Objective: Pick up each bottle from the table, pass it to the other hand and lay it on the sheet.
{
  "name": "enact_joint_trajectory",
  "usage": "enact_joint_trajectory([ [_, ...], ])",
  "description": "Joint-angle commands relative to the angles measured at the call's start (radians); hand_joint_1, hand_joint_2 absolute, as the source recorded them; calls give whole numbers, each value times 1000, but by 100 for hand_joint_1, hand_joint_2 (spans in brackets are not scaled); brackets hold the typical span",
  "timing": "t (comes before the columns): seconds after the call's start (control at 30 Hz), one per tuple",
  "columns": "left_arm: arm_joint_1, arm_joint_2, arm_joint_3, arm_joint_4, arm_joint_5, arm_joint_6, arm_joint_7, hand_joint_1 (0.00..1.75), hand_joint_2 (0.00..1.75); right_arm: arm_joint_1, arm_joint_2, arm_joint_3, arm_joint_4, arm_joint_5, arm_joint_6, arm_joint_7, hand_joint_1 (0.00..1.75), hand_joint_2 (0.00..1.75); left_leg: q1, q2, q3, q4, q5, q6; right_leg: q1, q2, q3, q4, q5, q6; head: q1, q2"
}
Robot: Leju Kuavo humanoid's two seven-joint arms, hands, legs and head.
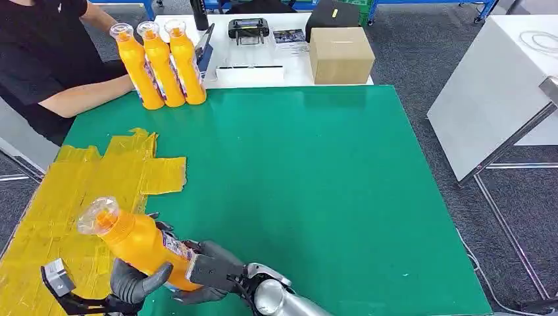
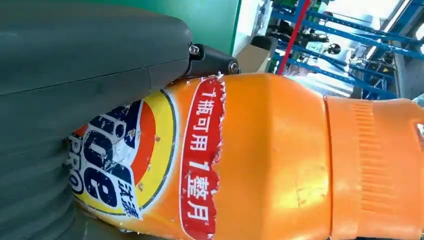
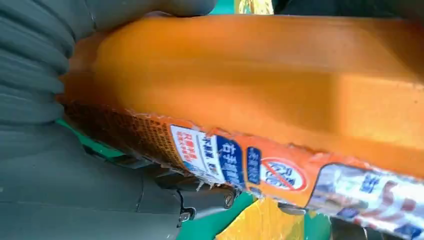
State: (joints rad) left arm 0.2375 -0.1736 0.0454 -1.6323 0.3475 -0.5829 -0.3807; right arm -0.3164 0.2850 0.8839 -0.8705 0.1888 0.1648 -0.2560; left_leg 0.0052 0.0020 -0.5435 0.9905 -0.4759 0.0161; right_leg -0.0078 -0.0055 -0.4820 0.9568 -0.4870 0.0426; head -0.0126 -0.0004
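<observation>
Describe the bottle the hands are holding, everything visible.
The held bottle is orange plastic with a clear cap and a torn colourful label with Chinese print. It lies tilted, cap toward the yellow sheet, lifted at the green table's near-left edge. Both the left hand and right hand grip its lower body.
</observation>
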Motion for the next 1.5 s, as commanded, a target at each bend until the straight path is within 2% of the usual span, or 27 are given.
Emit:
enact_joint_trajectory([
  [0.03,-40,14,-25,50,-6,-7,3,175,175,-29,-11,52,71,7,2,6,175,175,0,-2,1,-1,1,0,0,-1,1,-1,0,0,0,0],
  [0.27,-38,16,-15,34,-97,11,-48,175,175,-12,-30,12,39,9,-40,-5,175,175,1,-2,1,-1,1,0,1,-2,2,-2,1,-1,0,0],
  [0.3,-36,20,-10,23,-138,33,-63,175,175,-2,-39,-2,19,9,-49,-7,138,175,0,-2,0,-1,1,0,0,-2,1,-1,0,-1,0,0],
  [0.33,-35,18,0,11,-212,82,-85,175,175,9,-49,-19,-5,9,-56,-8,0,175,1,-2,0,-1,1,0,1,-2,2,-2,1,-1,0,0],
  [0.5,-42,11,69,-29,-427,224,-138,175,175,77,-129,-128,-187,14,-78,3,0,175,1,-4,-1,0,1,0,1,-4,0,-1,0,0,0,0],
  [0.57,-42,5,88,-46,-543,314,-156,175,175,97,-162,-167,-251,17,-79,4,0,175,1,-2,-1,0,1,0,1,-2,0,-1,1,0,0,0],
  [0.63,-47,-21,114,-64,-680,447,-169,175,175,165,-191,-223,-377,22,-91,4,0,175,1,-3,-1,0,1,0,1,-3,0,-1,0,0,0,0],
  [0.67,-47,-23,119,-72,-695,460,-169,175,175,193,-208,-234,-430,27,-91,8,0,175,1,-4,-1,1,1,0,1,-4,1,-1,0,-1,0,0],
  [0.77,-47,-22,119,-73,-695,459,-169,175,175,199,-212,-233,-441,28,-90,10,0,175,1,-5,-1,1,0,0,1,-5,1,-1,0,0,0,0],
  [0.87,-49,-45,139,-84,-917,678,-149,175,175,269,-227,-271,-536,69,-116,-2,0,175,1,-2,0,1,-1,0,2,-1,2,-1,0,-1,0,0],
  [1.0,-39,-60,149,-100,-1246,939,-98,175,175,362,-260,-300,-651,115,-120,-8,0,175,0,-5,-1,0,0,0,0,-4,0,-1,-1,0,0,0],
  [1.17,-33,-62,144,-108,-1250,944,-97,175,175,372,-267,-300,-662,116,-120,-7,0,175,0,-2,-1,0,0,0,0,-1,0,-1,0,0,0,0],
  [1.23,-28,-58,138,-101,-1404,1020,-26,175,175,379,-269,-301,-673,122,-129,-14,0,175,0,-1,-1,0,0,0,1,0,0,-1,0,-1,0,0],
  [1.33,-18,-43,122,-87,-1558,1058,56,175,175,418,-288,-321,-739,104,-148,-38,0,175,1,-2,0,0,0,0,1,-1,1,-2,0,-1,0,0],
  [1.5,-2,-12,84,-37,-1782,1082,173,175,175,438,-264,-359,-782,48,-141,-72,0,175,0,-1,0,0,-1,0,0,0,1,-1,0,-1,0,0],
])
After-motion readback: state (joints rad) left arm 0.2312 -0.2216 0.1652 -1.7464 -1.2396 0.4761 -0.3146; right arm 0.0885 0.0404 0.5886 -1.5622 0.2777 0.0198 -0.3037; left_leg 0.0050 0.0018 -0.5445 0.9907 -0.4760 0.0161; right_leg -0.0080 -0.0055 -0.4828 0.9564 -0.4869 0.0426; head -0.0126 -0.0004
